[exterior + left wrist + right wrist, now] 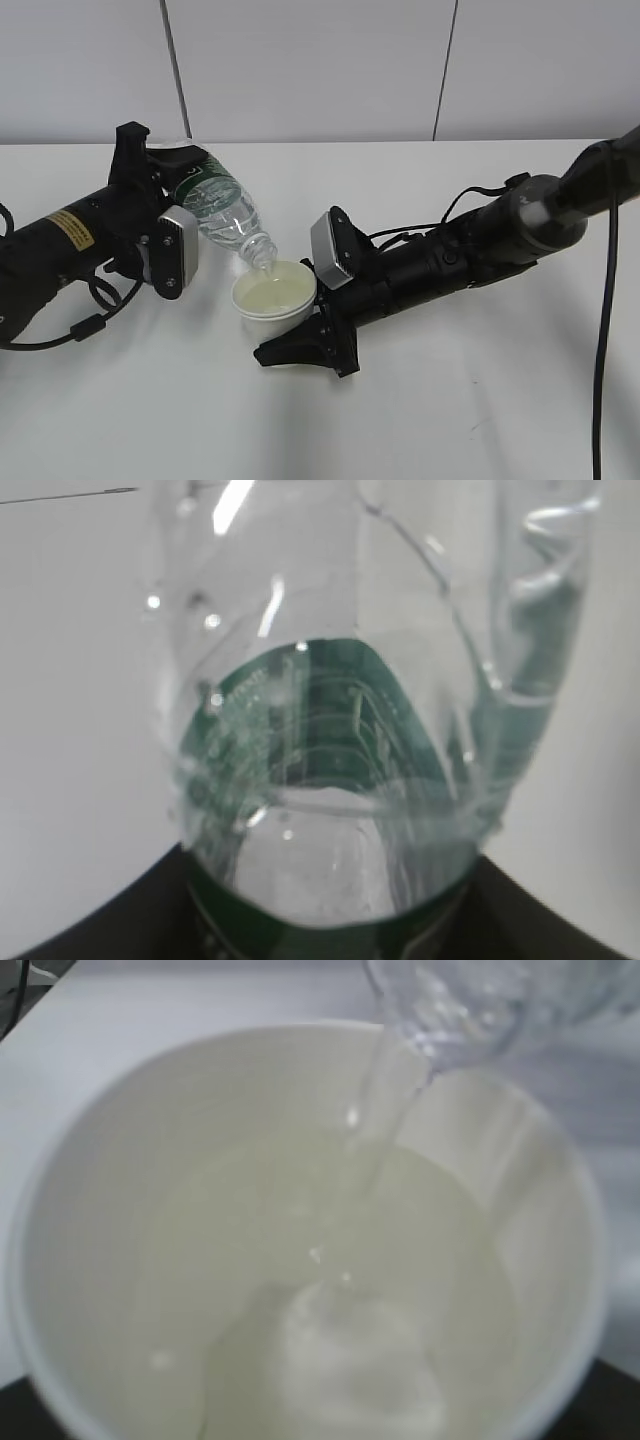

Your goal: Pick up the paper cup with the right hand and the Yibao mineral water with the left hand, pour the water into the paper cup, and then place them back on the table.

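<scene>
You are in the pouring step. The left hand [160, 215] holds the Yibao mineral water [222, 208] tilted neck-down, with its open mouth just above the rim of the paper cup [275, 297]. A thin stream of water runs from the mouth into the cup, visible in the right wrist view as a clear thread landing in a shallow pool [340, 1350]. The cup is at or near the worktop [450, 400] and is held by the right hand [325, 325].

Jaw state: the left jaws are closed on the bottle at its green-labelled lower body. The right jaws appear closed around the cup from the right side; the contact itself is hidden by the cup in every view, so treat this as inferred from the cup being held.

Handling notes:
- The bottle is thin ribbed plastic and will deform under pressure. Because it has no cap, any extra squeeze is likely to push water out faster. Hold it at the labelled section, where the ribs give stiffness.
- The bottle gets lighter as it empties, so expect the load on the left arm to fall.
- The paper cup is light and soft-walled and will crush or turn oval if gripped hard. It gains weight as it fills, and wet paper may become slippery.
- Keep the cup level. It looks roughly one third full, judged from the right wrist view.

Remaining work, as judged from here: stop the pour by righting the bottle, then set both items down on the worktop.
</scene>
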